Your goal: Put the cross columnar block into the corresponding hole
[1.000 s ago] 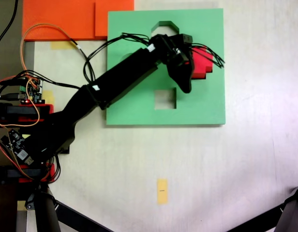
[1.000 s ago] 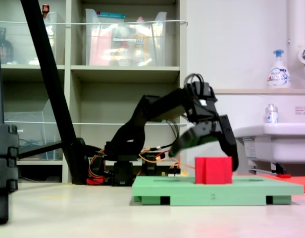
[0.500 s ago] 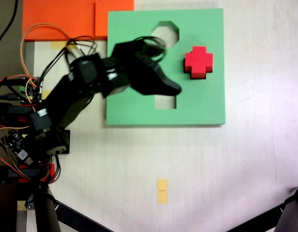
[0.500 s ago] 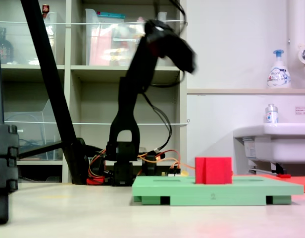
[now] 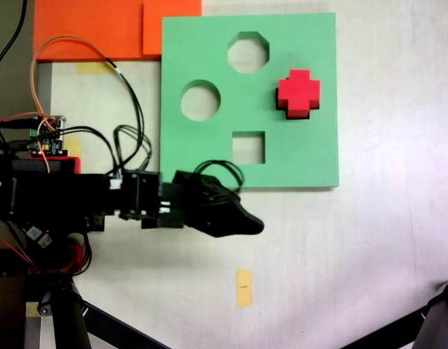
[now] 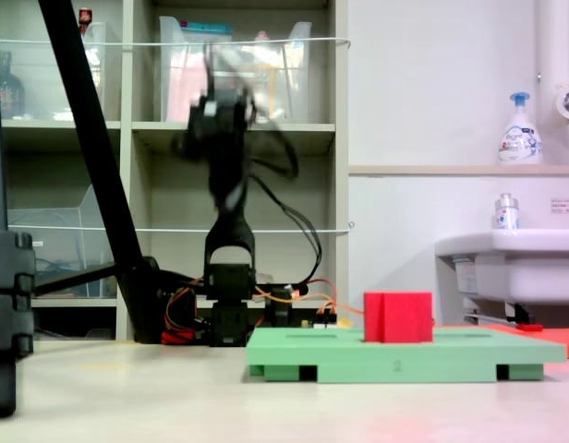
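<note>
The red cross columnar block [image 5: 298, 93] stands upright in the right middle of the green foam board [image 5: 311, 156], with nothing holding it. In the second exterior view the block [image 6: 398, 317] rises well above the board [image 6: 469, 349]. The corresponding hole is covered by the block, so its outline does not show. My gripper [image 5: 242, 222] hangs over the bare floor below the board's front edge in the first exterior view, far from the block. Its jaws look pressed together and empty. In the second exterior view the gripper [image 6: 220, 115] is raised high and blurred.
The board also has an octagonal cutout [image 5: 248, 51], a round cutout [image 5: 201, 100] and a square cutout [image 5: 248, 147]. Orange foam sheets [image 5: 93, 29] lie at the back left. A yellow tape mark [image 5: 244, 287] is on the floor. Loose cables [image 5: 129, 138] trail beside the arm base.
The gripper let go of the red block, lifted off the board and swung back toward the arm base. The block stays standing in the board.
</note>
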Controlling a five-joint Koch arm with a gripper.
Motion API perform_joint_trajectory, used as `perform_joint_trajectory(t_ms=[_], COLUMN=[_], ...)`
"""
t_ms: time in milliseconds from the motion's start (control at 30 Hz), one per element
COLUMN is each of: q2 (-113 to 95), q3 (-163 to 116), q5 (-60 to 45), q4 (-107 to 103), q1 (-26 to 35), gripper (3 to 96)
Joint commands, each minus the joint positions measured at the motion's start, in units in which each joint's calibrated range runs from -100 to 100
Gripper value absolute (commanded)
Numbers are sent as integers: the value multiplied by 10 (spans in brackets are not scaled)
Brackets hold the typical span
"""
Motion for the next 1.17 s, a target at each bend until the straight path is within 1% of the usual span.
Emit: perform_joint_trajectory(t_ms=[33,133,367,467,567,667,1167], q2=[-163,-221,-233,-233,-233,-233,-233], q3=[-237,-455,-778,-782,-782,-782,-782], q5=[-52,-91,-141,-141,-141,-140,-140], q4=[451,544,540,540,452,451,453], q1=[9,14,21,23,17,10,11], gripper=[475,474,469,469,465,497,497])
